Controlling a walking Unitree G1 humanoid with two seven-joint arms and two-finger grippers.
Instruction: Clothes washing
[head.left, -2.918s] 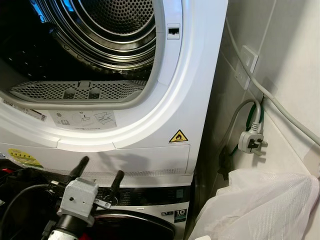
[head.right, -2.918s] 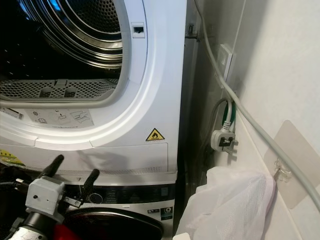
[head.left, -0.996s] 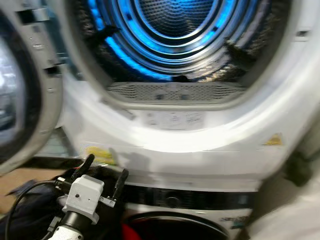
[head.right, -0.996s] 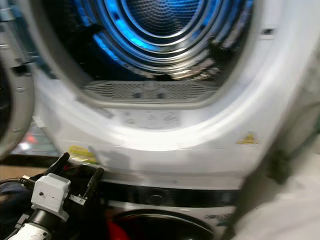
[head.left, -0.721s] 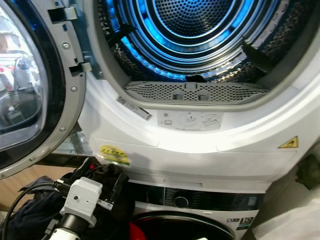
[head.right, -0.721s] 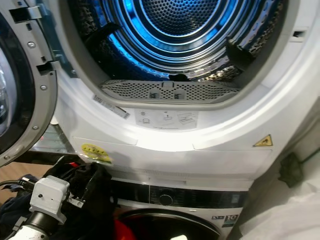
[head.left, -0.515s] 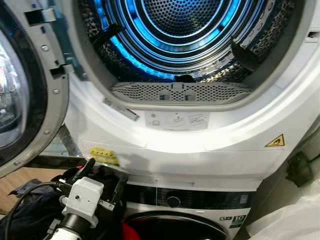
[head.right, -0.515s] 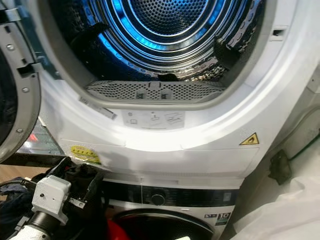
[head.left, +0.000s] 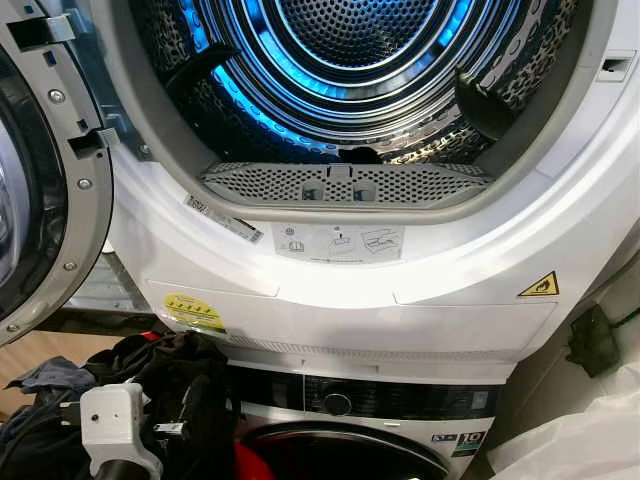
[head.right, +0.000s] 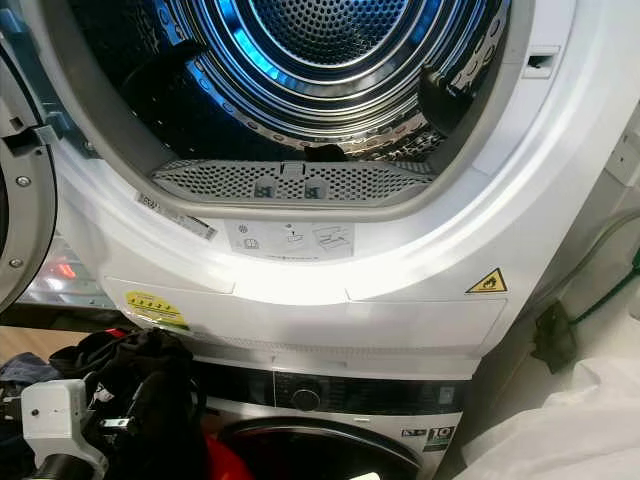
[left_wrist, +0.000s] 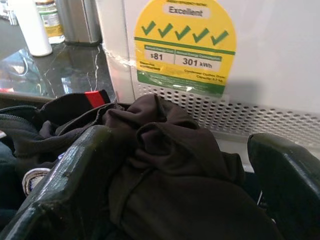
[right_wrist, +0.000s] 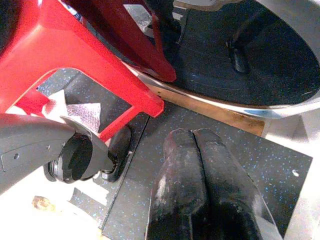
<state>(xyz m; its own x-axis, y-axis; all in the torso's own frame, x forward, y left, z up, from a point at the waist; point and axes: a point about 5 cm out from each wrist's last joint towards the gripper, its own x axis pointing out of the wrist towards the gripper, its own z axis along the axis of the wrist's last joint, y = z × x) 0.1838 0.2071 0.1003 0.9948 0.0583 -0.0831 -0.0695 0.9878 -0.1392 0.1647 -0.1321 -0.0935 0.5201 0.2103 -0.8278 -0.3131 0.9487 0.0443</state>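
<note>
A heap of dark clothes (head.left: 165, 385) lies at the lower left, in front of the stacked machines. My left gripper (head.left: 185, 405) is pushed into it, with the white wrist block (head.left: 110, 425) showing. In the left wrist view a black garment (left_wrist: 170, 175) bulges between the fingers (left_wrist: 70, 180), which stand wide apart around it below the yellow energy label (left_wrist: 185, 45). The dryer drum (head.left: 370, 60) above is open and lit blue. My right gripper (right_wrist: 194, 137) hangs shut over the dark floor mat.
The dryer door (head.left: 40, 180) swings open on the left. The washer's control panel (head.left: 340, 403) and round door rim (head.left: 340, 440) sit below the dryer. A white mesh bag (head.left: 570, 440) stands at the right. A red stool (right_wrist: 75, 55) stands by my right gripper.
The camera has swung left from the wall to the dryer opening. My left gripper has dropped and turned, and its fingers, bare before, are now sunk in the black clothes.
</note>
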